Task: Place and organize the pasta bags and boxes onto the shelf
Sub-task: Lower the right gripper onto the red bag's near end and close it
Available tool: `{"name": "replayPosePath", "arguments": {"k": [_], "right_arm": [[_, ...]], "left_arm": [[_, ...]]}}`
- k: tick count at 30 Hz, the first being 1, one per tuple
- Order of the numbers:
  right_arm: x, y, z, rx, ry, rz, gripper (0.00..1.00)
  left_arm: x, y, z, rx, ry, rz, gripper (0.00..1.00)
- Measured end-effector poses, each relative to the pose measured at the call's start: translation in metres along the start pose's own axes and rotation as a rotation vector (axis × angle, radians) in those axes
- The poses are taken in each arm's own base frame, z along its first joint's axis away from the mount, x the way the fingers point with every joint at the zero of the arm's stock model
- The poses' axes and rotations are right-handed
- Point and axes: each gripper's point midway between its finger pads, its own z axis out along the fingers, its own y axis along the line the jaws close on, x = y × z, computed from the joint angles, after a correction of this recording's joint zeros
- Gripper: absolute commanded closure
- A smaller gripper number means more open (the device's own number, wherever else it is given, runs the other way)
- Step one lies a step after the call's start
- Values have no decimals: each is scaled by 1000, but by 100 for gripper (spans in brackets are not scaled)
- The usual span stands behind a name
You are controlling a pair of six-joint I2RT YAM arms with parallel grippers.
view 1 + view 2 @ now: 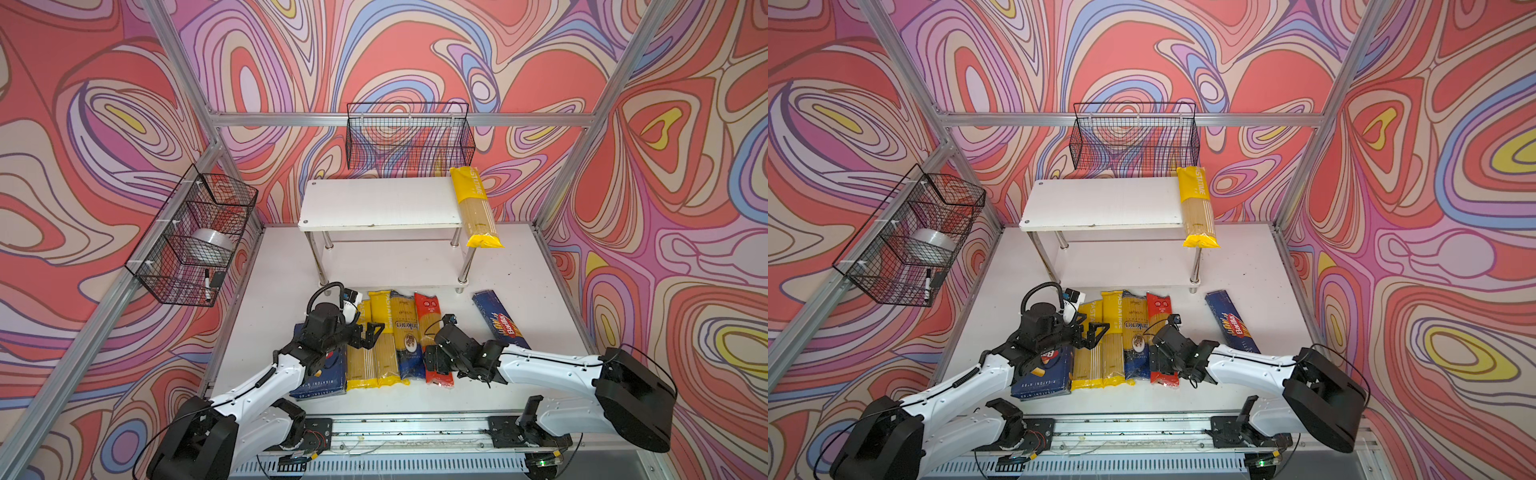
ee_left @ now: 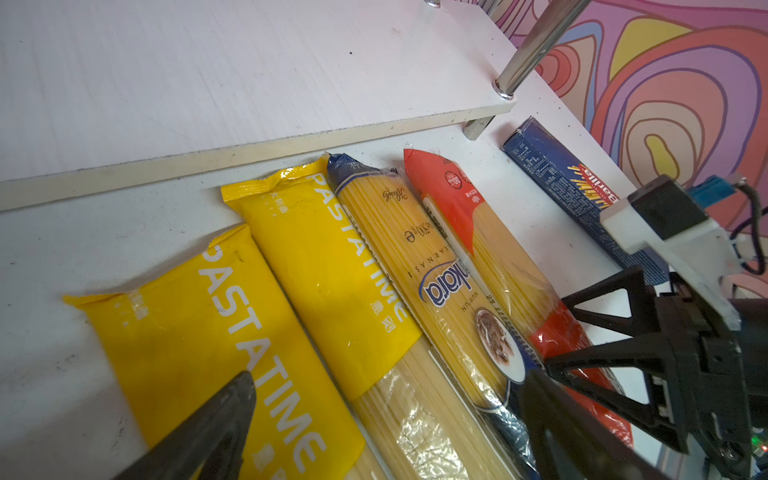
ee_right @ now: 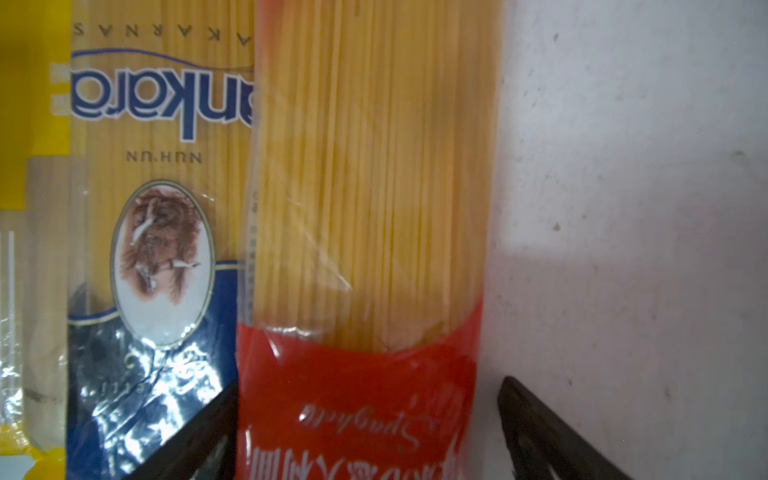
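One yellow bag (image 1: 473,203) is lying on the right end of the top board of the shelf (image 1: 374,203), its near end hanging over the front edge. Everything else is sitting on the tabletop (image 1: 266,299) in front of the shelf: wide box (image 1: 322,374) partly under the left arm, then two yellow bags (image 2: 174,332) (image 2: 332,270), dark blue bag (image 1: 407,336) and red bag (image 3: 365,208) side by side and touching. The narrow box (image 1: 500,322) is lying apart on the right.

Right tool (image 3: 369,384) is standing wide open, straddling the red bag near its near end and gripping nothing. One finger is sitting over the dark blue bag's edge, the other over bare tabletop just beside the red bag. Left tool (image 1: 371,334) is hovering open over the yellow bags, empty.

Risks, as I'm judging them:
- The finger on the blue side is looking likely to pinch both bags, so the blue one is dragging or lifting too.
- The grip is landing far off the middle, so a long, slick bag is likely drooping, swinging or sliding out.
- A drooping end could be clipping the shelf's chrome legs or board edge.
- The overhanging yellow bag could be getting knocked off.
- The two tools are working close together, so a bump is possible.
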Motion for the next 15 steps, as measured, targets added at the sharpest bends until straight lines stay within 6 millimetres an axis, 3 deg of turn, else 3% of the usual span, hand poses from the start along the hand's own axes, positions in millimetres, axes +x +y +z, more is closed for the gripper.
{"name": "replayPosePath", "arguments": {"k": [8, 15], "right_arm": [[0, -13, -8, 64, 0, -8, 2], [-1, -10, -15, 29, -18, -40, 2]], "left_arm": [[0, -1, 0, 5, 1, -3, 0], [0, -4, 0, 25, 0, -11, 0]]}}
